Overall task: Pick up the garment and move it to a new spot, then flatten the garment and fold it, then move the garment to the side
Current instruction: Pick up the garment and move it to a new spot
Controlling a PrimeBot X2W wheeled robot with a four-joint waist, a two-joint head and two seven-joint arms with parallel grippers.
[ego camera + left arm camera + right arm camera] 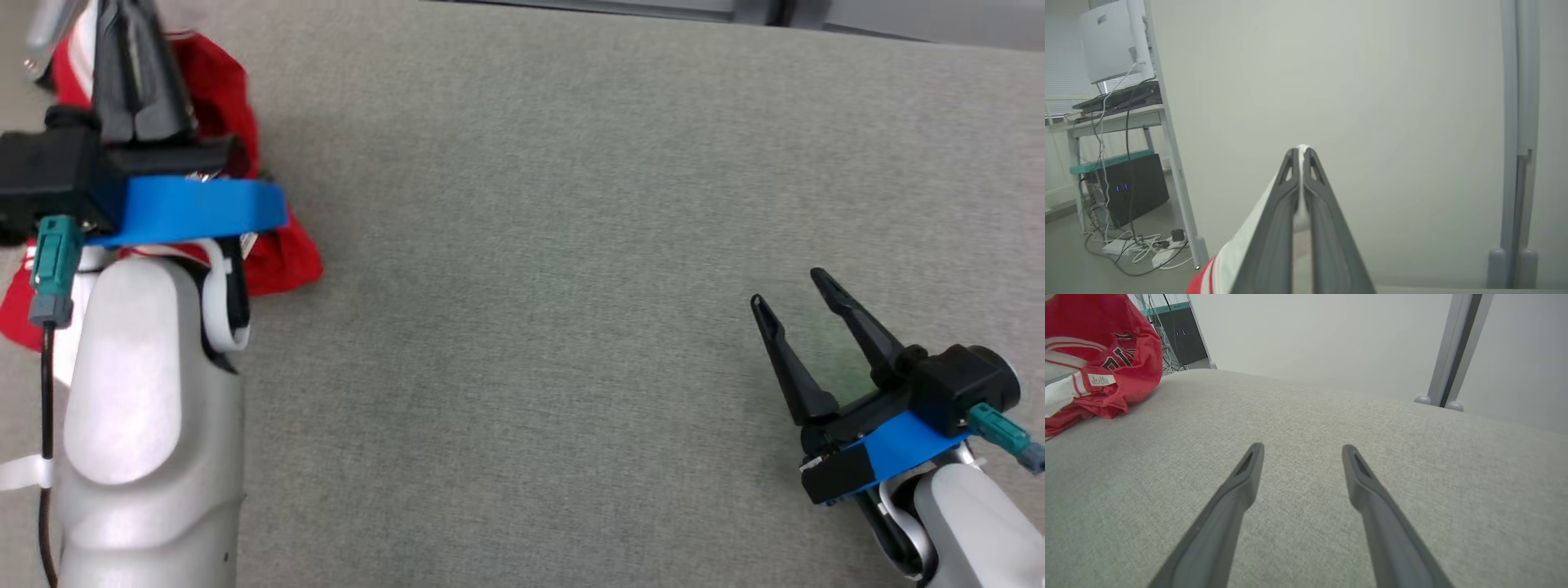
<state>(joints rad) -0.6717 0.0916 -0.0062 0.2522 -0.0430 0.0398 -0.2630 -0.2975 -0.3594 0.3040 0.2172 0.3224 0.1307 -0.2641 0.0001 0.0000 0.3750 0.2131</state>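
Note:
The garment (282,257) is red with white trim and dark lettering, bunched at the far left of the grey padded table (571,245). My left gripper (131,49) is over it, fingers pressed together on a fold of its white and red cloth (1229,257), which shows between the fingertips (1290,163) in the left wrist view. The right wrist view has the garment (1106,355) at upper left, with a small white label on it. My right gripper (784,290) hovers low over bare table at the lower right, its two fingers (1249,465) spread wide with nothing between them.
Past the table's left edge stand a desk with a white monitor (1106,41), a dark box (1135,188) and loose cables (1139,249) on the floor. A pale wall panel (1351,102) and a grey post (1453,347) back the table.

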